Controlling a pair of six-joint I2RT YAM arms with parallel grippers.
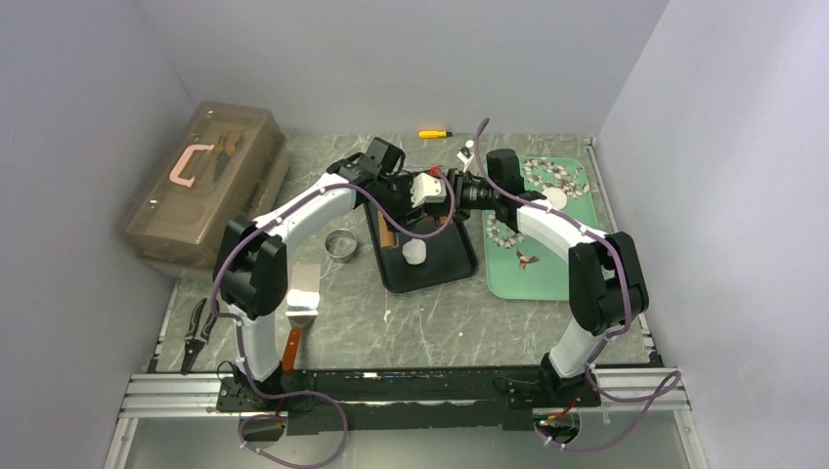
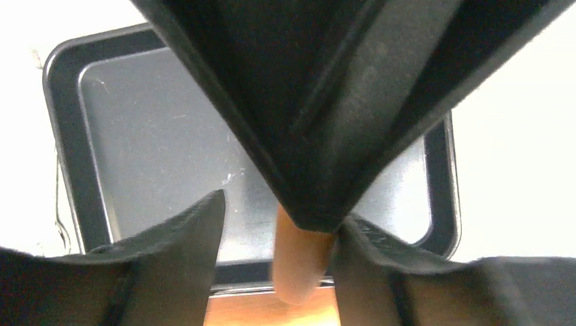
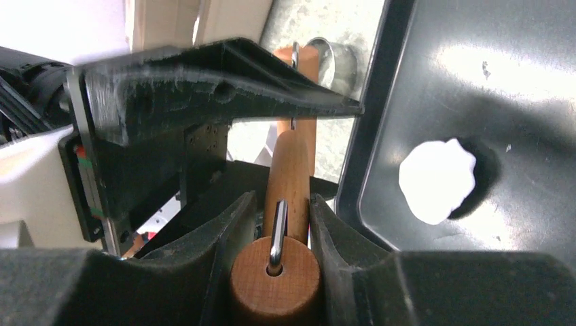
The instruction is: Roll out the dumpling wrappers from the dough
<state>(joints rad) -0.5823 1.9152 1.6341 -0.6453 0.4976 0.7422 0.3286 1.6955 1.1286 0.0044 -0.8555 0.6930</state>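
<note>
While the right end effector (image 3: 278, 210) clamps the wooden roller (image 3: 291, 170) by the black tray's (image 1: 445, 274) edge, the left end effector (image 2: 278, 227) hangs with jaws apart around its other end. The dough (image 1: 414, 253) sits on the tray, a lump not yet rolled. Next, the roller likely needs lowering flat onto it.

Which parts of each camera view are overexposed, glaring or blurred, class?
Left wrist view: the table around the black tray is blown out white, and the roller is blurred. Right wrist view: the dough is washed out beside its dark shadow; glare streaks the tray. Top view: evenly lit, sharp.
</note>
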